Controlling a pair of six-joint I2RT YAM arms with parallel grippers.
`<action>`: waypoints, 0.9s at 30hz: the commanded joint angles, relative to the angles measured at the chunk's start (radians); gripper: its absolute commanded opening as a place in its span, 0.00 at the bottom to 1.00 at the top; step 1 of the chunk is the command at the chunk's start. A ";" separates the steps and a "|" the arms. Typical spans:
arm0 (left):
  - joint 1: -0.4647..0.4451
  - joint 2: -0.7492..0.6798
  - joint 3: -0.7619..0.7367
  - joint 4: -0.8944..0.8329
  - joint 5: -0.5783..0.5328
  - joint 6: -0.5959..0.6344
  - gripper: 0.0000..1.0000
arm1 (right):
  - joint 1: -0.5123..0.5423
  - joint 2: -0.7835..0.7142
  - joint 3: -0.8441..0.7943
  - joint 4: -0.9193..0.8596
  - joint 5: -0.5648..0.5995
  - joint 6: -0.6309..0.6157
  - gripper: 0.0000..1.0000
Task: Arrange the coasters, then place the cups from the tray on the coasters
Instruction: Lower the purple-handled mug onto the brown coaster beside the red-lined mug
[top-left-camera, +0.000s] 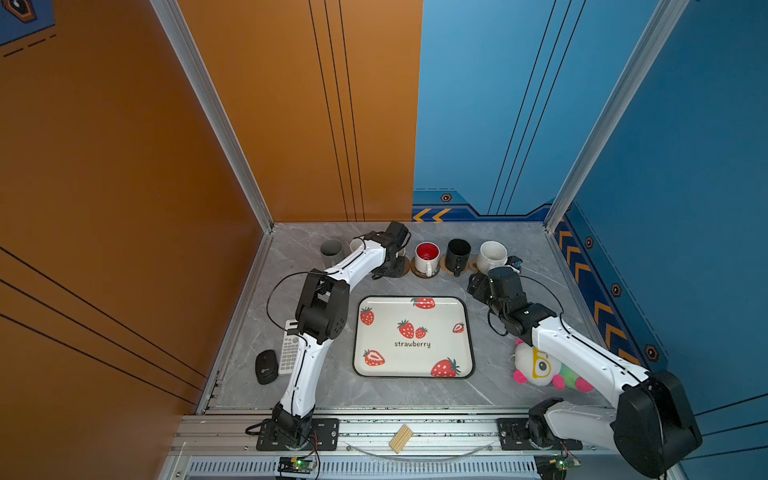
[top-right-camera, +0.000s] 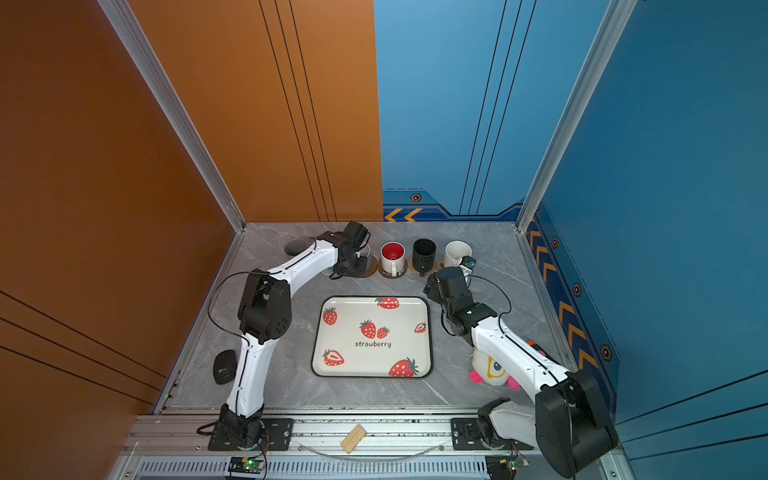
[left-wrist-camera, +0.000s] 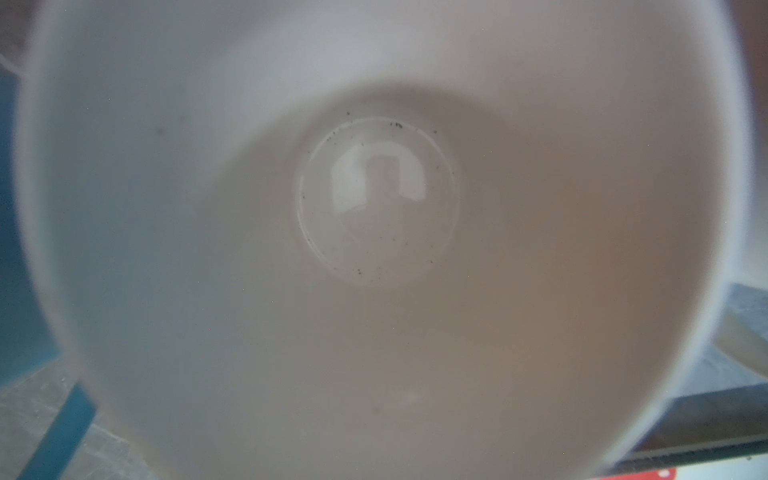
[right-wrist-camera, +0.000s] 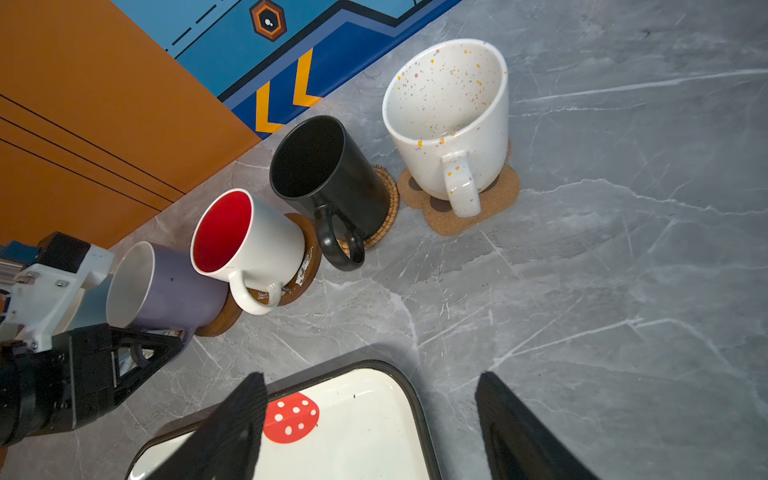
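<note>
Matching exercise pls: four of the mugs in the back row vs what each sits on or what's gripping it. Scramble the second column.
Column one:
1. speckled white mug
2. black mug
3. red-inside mug
4. lilac mug

Column two:
A. on the rattan coaster
B. gripped at the handle by the left claw
C. on the paw-print coaster
D. on the wooden disc coaster, handle free

Pairs: 1-C, 2-A, 3-D, 4-B.
</note>
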 joint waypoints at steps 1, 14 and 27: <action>-0.005 0.014 0.048 -0.008 -0.008 0.016 0.00 | -0.007 -0.018 -0.012 0.003 -0.012 -0.003 0.78; -0.005 0.025 0.068 -0.024 -0.005 0.014 0.16 | -0.009 -0.020 -0.017 0.003 -0.013 -0.003 0.78; -0.005 0.023 0.071 -0.030 -0.003 0.011 0.27 | -0.013 -0.027 -0.021 0.003 -0.014 -0.003 0.78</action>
